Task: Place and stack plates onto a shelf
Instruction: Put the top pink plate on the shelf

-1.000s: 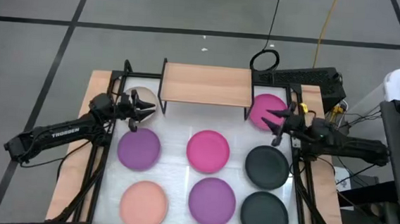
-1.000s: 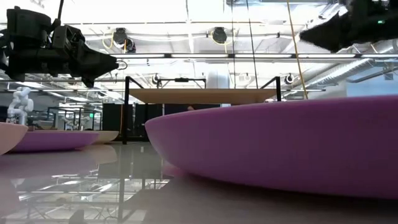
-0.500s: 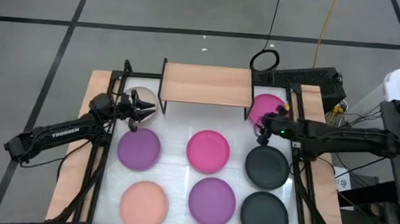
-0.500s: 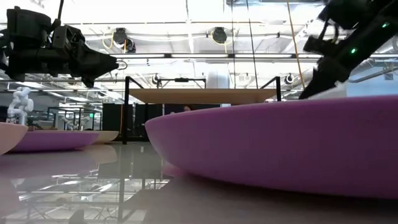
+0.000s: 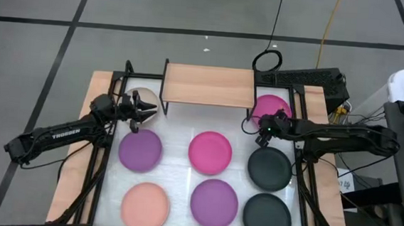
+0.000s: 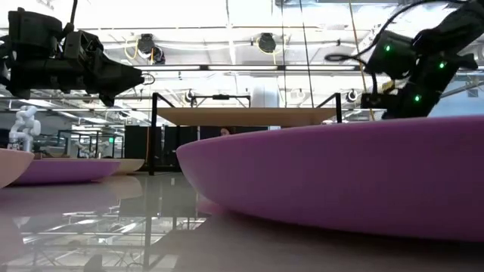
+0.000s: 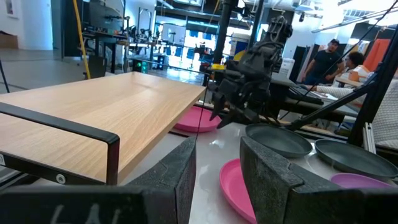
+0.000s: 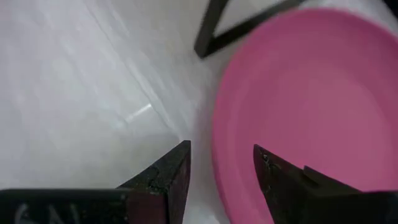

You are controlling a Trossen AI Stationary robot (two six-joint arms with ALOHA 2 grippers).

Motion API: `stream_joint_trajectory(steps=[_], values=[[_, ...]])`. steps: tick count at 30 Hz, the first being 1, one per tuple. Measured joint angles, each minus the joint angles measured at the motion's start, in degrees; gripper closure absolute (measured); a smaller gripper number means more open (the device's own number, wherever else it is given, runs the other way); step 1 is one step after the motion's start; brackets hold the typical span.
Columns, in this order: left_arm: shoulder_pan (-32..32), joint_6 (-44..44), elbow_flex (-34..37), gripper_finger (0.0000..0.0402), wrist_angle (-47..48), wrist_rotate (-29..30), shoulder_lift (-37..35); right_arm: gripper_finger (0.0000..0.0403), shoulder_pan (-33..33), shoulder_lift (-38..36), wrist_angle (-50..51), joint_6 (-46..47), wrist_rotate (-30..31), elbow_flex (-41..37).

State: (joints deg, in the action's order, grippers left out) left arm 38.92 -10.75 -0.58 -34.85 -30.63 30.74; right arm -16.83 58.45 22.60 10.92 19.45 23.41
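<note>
Eight plates lie on the white table (image 5: 182, 190) and none is on the shelf (image 5: 208, 85) yet, so the stacking looks barely begun. The right gripper (image 5: 260, 130) is the one at work: it hangs low at the rim of the pink plate (image 5: 272, 106) beside the shelf's right legs, its fingers parted and holding nothing. From its own wrist camera the plate's edge (image 8: 224, 143) sits just ahead of the gap between the two fingers, a little to one side, so the coming grasp probably turns on sliding that rim squarely between them. Being round, the plate has no long axis to line up with. The left gripper (image 5: 150, 111) waits near the cream plate (image 5: 143, 95) at the shelf's left legs, fingers parted and empty; it is well apart from the pink plate. White lettering on the left arm reads "TROSSEN"; no other writing is legible.
</note>
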Motion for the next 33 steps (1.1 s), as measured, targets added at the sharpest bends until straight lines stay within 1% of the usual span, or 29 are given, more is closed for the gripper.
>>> stream_joint_trajectory(steps=[7, 10, 13, 17, 18, 24, 28, 31, 33], values=[[0.0, 0.0, 0.0, 0.0273, 0.0, 0.0, 0.0, 0.0248, -3.2, 2.0, -4.9, -0.1, 0.0, -3.6], [0.0, 0.0, 0.0, 0.0273, 0.0, 0.0, 0.0, 0.0258, -4.3, 2.0, -5.1, -0.3, -0.3, -4.0], [0.0, 0.0, 0.0, 0.0273, 0.0, 0.0, 0.0, 0.0295, -4.6, 2.0, -5.0, -0.3, -0.5, -4.1], [0.0, 0.0, 0.0, 0.0273, 0.0, 0.0, 0.0, 0.0376, -4.6, 1.9, -5.1, -0.5, -1.3, -4.1], [0.0, 0.0, 0.0, 0.0273, 0.0, 0.0, 0.0, 0.0387, -4.6, 1.9, -5.1, -0.6, -1.2, -4.1], [0.0, 0.0, 0.0, 0.0273, 0.0, 0.0, 0.0, 0.0396, -4.6, 0.5, -4.5, 1.3, -1.7, -3.3], [0.0, 0.0, 0.0, 0.0273, 0.0, 0.0, 0.0, 0.0400, -4.4, -3.5, -4.1, 3.6, 1.5, -0.9], [0.0, 0.0, 0.0, 0.0273, 0.0, 0.0, 0.0, 0.0402, -4.1, -7.5, -3.7, 4.0, 7.0, 1.0], [0.0, 0.0, 0.0, 0.0273, 0.0, 0.0, 0.0, 0.0402, -4.1, -10.0, -4.0, 2.7, 12.0, 2.9]])
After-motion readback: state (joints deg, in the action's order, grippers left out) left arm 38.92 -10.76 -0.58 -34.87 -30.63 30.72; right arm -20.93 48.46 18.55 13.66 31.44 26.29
